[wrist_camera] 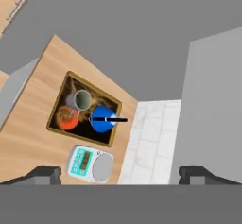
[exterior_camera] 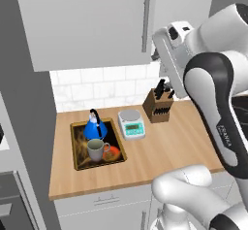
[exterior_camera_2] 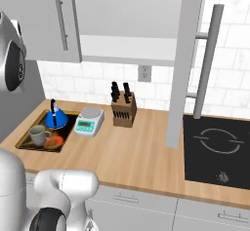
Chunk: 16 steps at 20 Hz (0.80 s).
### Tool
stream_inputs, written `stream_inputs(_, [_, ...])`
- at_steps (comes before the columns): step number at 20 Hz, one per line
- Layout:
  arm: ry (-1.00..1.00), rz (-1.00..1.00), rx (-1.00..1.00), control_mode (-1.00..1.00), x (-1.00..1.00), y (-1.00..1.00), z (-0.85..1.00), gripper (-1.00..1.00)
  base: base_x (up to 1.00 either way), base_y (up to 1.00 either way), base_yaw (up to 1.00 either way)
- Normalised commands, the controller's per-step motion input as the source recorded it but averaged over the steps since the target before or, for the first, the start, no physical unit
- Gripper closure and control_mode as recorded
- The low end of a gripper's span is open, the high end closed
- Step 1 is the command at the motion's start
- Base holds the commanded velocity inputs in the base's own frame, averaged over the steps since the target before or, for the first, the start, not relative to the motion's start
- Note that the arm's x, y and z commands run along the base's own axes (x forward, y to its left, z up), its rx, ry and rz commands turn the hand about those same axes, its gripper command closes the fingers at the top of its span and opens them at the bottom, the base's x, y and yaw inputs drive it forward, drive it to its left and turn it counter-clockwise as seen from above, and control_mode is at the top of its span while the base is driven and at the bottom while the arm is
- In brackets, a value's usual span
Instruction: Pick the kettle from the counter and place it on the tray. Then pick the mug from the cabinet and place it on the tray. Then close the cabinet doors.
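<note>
The dark tray [exterior_camera: 80, 162] [exterior_camera_2: 25, 146] [wrist_camera: 57, 123] lies at the left end of the wooden counter [exterior_camera: 164, 146]. On it stand the blue kettle [exterior_camera: 95, 128] [exterior_camera_2: 56, 119] [wrist_camera: 102, 119] and, just in front, the grey-beige mug [exterior_camera: 97, 150] [exterior_camera_2: 38, 135] [wrist_camera: 81, 100]. The cabinet's left door [exterior_camera: 87, 20] [exterior_camera_2: 34, 15] is closed. Its right door [exterior_camera_2: 184, 64] stands open, edge-on, with its bar handle [exterior_camera_2: 207, 59] sticking out. My gripper [wrist_camera: 122, 176] is open and empty, high above the counter, looking down at the tray. A grey door panel [wrist_camera: 212, 105] is on its right.
A small white scale [exterior_camera: 131, 123] [exterior_camera_2: 89, 120] [wrist_camera: 90, 164] sits just right of the tray. A wooden knife block [exterior_camera: 159, 105] [exterior_camera_2: 123, 109] stands by the tiled wall. A black stovetop [exterior_camera_2: 219, 147] takes up the counter's right end.
</note>
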Motion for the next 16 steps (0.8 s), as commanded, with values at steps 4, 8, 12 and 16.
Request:
stream_inputs(4, [0.00,-0.01,0.00,-1.00,-0.34,-0.64,0.00,-1.00,0.00,0.00,0.00])
stream_inputs(8, [0.00,-0.05,0.00,-1.00,-0.29,-0.53,0.00,-1.00,0.00,0.00,0.00])
stream_inputs(12, [0.00,-0.05,0.00,-1.00,-0.28,-0.60,-0.02,-1.00,0.00,0.00,0.00])
stream_inputs(16, [0.00,0.00,0.00,-1.00,-0.10,-0.81,-0.11,-1.00,0.00,0.00,0.00])
